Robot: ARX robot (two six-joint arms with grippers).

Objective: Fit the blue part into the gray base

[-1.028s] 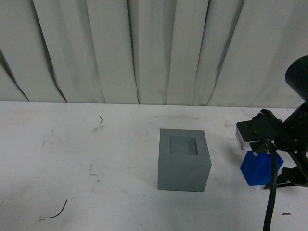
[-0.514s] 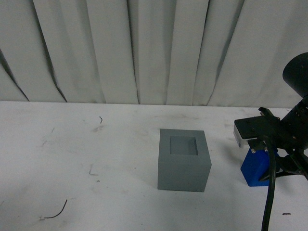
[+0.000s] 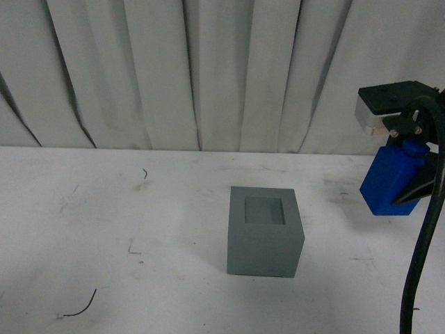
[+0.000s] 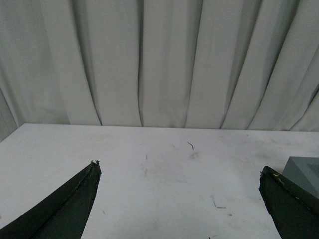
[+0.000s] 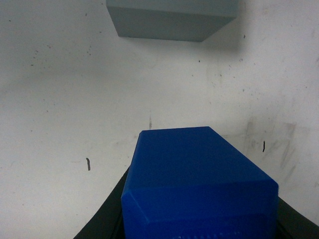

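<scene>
The gray base (image 3: 265, 231) stands on the white table near the middle, its square recess facing up and empty. My right gripper (image 3: 403, 177) is shut on the blue part (image 3: 391, 181) and holds it tilted in the air, well to the right of the base and above the table. In the right wrist view the blue part (image 5: 199, 184) fills the lower frame between the jaws, with the gray base (image 5: 172, 19) ahead of it. My left gripper (image 4: 179, 199) is open and empty over bare table; a corner of the gray base (image 4: 305, 172) shows beside one finger.
A white curtain hangs behind the table. A thin black wire scrap (image 3: 80, 307) lies near the front left, and small dark marks (image 3: 145, 172) dot the white table (image 3: 139, 229).
My right gripper has lifted the blue part off the table, up and slightly right. The gray base has not moved.
</scene>
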